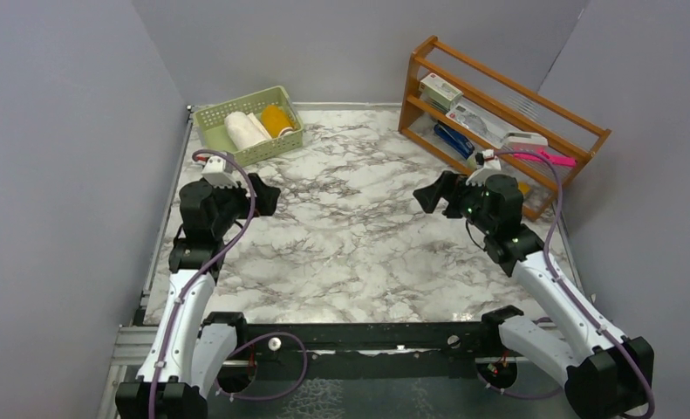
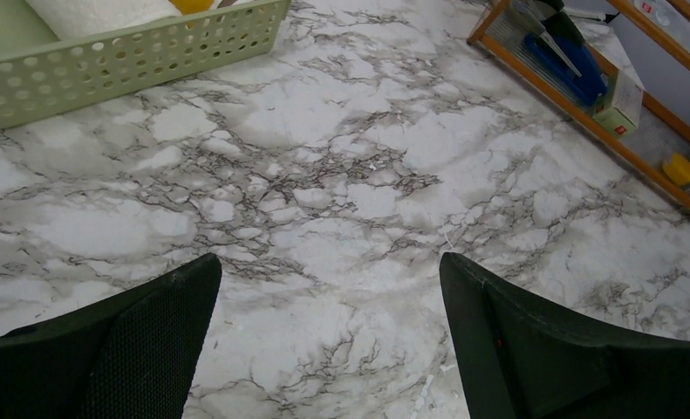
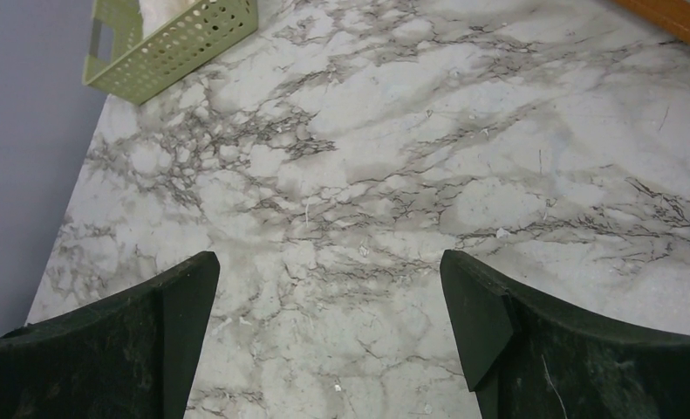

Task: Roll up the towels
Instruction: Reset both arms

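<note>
Away from left gripper (image 2: 331, 266) and right gripper (image 3: 331, 266), each gaping, towels (image 1: 245, 131) lie in basket (image 1: 267, 150).

The left gripper (image 2: 330, 272) hangs over the marbled worktop (image 2: 350, 175) with its jaws wide apart. At top left, a green basket (image 2: 132, 61) holds a white towel (image 2: 97, 13) and a sliver of yellow towel (image 2: 193, 5). A wooden rack (image 2: 585, 122) stands at top right.

Smooth marble-patterned counter (image 1: 350, 244), faint sheen
Pale green perforated plastic basket (image 1: 263, 148), soft cloth towels (image 1: 243, 131) inside; warm varnished wooden rack (image 1: 507, 80).
</note>
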You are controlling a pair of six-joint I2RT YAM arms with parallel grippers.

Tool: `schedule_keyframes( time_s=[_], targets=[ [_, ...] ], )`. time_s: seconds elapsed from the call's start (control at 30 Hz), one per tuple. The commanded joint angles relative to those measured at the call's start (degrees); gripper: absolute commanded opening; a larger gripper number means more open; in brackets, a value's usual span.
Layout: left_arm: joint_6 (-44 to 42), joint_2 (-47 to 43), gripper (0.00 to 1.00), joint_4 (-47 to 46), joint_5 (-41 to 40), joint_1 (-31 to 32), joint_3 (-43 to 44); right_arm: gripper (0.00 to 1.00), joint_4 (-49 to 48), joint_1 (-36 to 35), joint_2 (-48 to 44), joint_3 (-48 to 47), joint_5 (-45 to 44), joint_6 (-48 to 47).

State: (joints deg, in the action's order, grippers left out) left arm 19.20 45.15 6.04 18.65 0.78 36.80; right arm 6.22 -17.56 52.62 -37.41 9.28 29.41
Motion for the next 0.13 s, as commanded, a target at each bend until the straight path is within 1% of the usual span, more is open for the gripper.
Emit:
schedule_keyframes(
  time_s=[0.0,0.1],
  targets=[
    [0.32,0.87,0.99,-1.90,0.81,0.09,0.84,1.00,-0.23,-0.10,0.05,0.35,-2.18,-1.83],
    [0.32,1.35,0.99,-1.90,0.81,0.12,1.09,1.00,-0.95,-0.10,-0.46,0.50,-2.77,-2.28]
  ],
)
